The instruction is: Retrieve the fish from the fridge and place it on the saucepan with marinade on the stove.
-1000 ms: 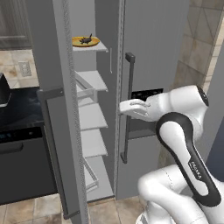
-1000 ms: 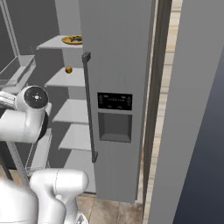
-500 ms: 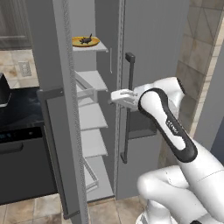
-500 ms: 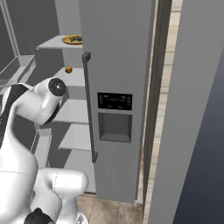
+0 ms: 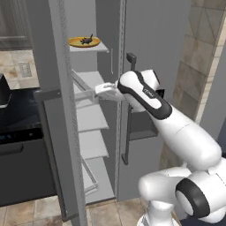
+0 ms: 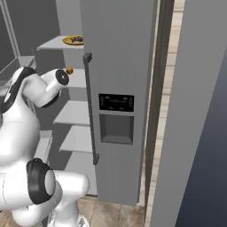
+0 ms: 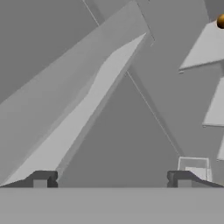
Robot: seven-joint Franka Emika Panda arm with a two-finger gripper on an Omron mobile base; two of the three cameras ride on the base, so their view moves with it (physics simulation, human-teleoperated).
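Grey brushed metal runs across most of the left base view: the fridge [image 5: 145,48] stands with its left door [image 5: 55,110] swung out toward the camera, edge-on, and its right door shut. Far left, a black counter [image 5: 15,119] sits beside the open door. Between the two doors the white shelves [image 5: 90,117] step downward. On the top one rests a yellow plate [image 5: 84,42] carrying the dark fish [image 5: 87,40], well above the arm. An orange fruit [image 6: 69,70] sits on the second shelf in the right base view, near the robot's dark joint.

The end effector [image 5: 88,93] reaches into the opening at the second shelf's height, in front of the wire rack on the door's inner side; the plate's shelf is one level higher. In the hand view its fingertips [image 7: 43,178] stand wide apart with nothing between them, facing sloping grey panels and shelf edges.

The white forearm carries a small dark marking, too blurred to read. Further right, the shut door has a long dark bar handle [image 6: 90,111] and a black dispenser panel [image 6: 116,103] with tiny pale marks, also illegible, above a recess. The gap between door edge and shelf fronts is narrow. Right of the fridge, a tiled wall [image 5: 196,66] shows.
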